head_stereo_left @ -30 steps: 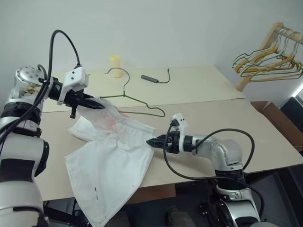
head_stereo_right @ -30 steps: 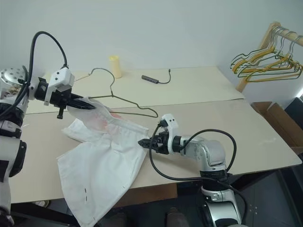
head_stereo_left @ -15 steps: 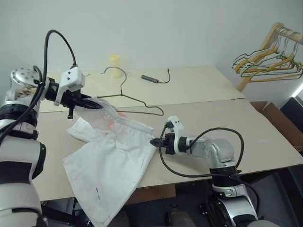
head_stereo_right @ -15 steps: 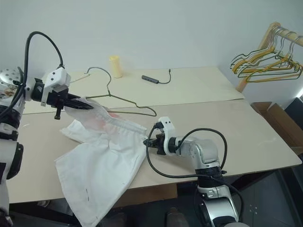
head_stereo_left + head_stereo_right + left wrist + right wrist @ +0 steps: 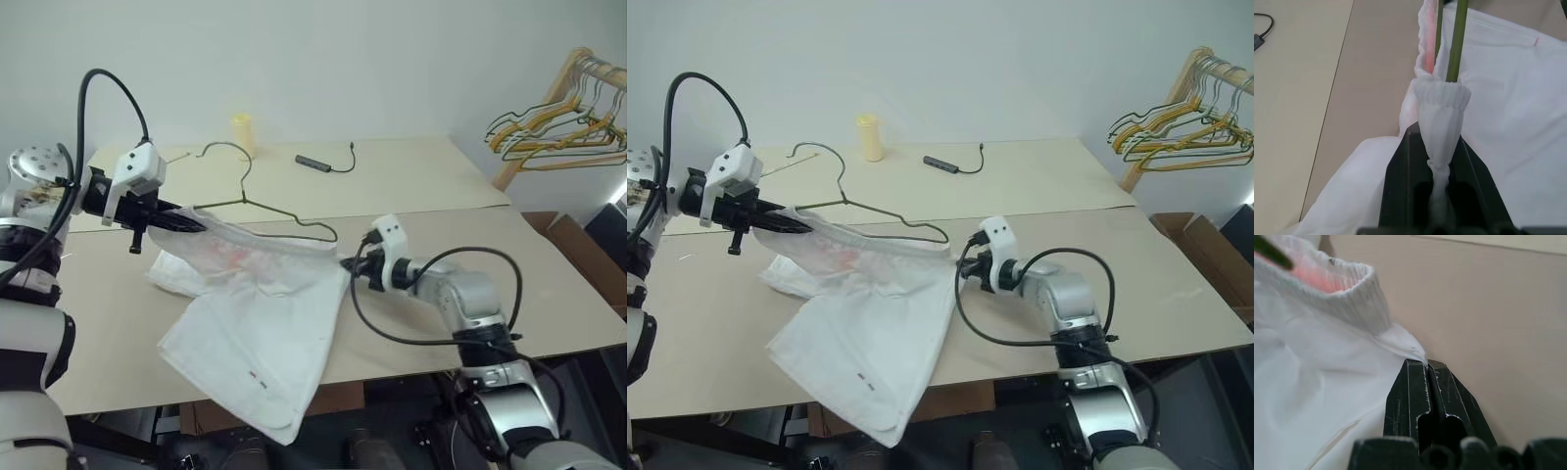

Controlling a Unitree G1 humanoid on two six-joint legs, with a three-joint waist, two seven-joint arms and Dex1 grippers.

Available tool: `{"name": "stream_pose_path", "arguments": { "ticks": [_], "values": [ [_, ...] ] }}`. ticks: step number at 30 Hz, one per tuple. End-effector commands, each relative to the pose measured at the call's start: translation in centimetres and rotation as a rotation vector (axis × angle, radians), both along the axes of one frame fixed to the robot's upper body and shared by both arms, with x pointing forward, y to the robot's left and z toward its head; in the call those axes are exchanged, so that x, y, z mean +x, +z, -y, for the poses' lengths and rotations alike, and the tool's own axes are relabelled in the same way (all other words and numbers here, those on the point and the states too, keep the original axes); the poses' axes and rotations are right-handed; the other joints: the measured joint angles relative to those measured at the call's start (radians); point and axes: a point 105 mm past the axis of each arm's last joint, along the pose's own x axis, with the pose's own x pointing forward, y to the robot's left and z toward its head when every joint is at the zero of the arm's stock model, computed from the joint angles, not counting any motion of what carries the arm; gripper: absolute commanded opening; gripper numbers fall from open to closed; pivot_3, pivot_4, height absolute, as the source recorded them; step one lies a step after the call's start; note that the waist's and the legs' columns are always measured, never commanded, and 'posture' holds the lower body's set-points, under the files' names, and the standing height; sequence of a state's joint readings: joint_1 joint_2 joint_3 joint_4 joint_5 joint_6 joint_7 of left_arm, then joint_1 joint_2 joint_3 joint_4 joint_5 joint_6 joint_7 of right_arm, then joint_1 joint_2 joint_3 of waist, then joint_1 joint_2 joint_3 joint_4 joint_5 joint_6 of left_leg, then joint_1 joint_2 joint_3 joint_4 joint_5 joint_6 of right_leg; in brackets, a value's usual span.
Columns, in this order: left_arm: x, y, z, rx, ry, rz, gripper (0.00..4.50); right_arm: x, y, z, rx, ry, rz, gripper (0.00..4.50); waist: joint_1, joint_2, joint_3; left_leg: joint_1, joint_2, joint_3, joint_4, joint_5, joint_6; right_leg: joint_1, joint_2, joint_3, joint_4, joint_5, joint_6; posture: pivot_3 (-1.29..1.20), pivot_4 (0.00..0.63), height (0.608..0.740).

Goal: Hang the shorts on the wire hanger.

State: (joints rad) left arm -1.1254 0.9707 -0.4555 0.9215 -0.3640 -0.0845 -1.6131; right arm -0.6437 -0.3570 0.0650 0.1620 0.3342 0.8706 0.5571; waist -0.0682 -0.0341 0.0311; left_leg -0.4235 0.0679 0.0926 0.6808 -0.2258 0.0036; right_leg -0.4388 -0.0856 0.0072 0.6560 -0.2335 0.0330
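I see the left gripper [image 5: 186, 224] clamped on the shorts [image 5: 260, 323] at one waistband end, the right gripper [image 5: 349, 264] pinching the opposite end. The waistband hangs stretched above the table [image 5: 549, 284], with the wire hanger [image 5: 257, 204] threaded into it.

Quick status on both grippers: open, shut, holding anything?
Left gripper: shut on the shorts at the waistband, beside the wire hanger.
Right gripper: shut on the shorts' other waistband edge.
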Motion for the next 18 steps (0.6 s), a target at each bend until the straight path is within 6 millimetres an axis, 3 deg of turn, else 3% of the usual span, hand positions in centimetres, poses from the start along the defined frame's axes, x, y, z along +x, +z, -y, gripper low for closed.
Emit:
{"name": "stream_pose_path", "arguments": {
  "ticks": [1, 8, 18],
  "values": [
    [-0.1, 1.2, -0.5, -0.005, 0.013, 0.039, 0.00, 1.0, 1.0, 2.8, -0.035, -0.075, 0.051, 0.02, -0.001, 0.000, 0.000, 0.000, 0.000, 0.000, 0.000, 0.000, 0.000, 0.000, 0.000, 0.000, 0.000, 0.000, 0.000, 0.00, 0.000, 0.740],
    [0.4, 0.9, -0.8, -0.003, 0.043, 0.036, 0.00, 0.8, 1.2, 4.0, -0.075, -0.083, 0.086, 0.02, -0.002, 0.000, 0.000, 0.000, 0.000, 0.000, 0.000, 0.000, 0.000, 0.000, 0.000, 0.000, 0.000, 0.000, 0.000, -0.01, 0.000, 0.740],
    [0.7, -0.3, -1.3, 0.050, 0.067, 0.015, 0.00, 0.3, 1.8, 4.1, -0.128, -0.058, 0.156, 0.02, -0.002, 0.000, 0.000, 0.000, 0.000, 0.000, 0.000, 0.000, 0.000, 0.000, 0.000, 0.000, 0.000, 0.000, 0.000, -0.02, 0.000, 0.740]
  ]
}}
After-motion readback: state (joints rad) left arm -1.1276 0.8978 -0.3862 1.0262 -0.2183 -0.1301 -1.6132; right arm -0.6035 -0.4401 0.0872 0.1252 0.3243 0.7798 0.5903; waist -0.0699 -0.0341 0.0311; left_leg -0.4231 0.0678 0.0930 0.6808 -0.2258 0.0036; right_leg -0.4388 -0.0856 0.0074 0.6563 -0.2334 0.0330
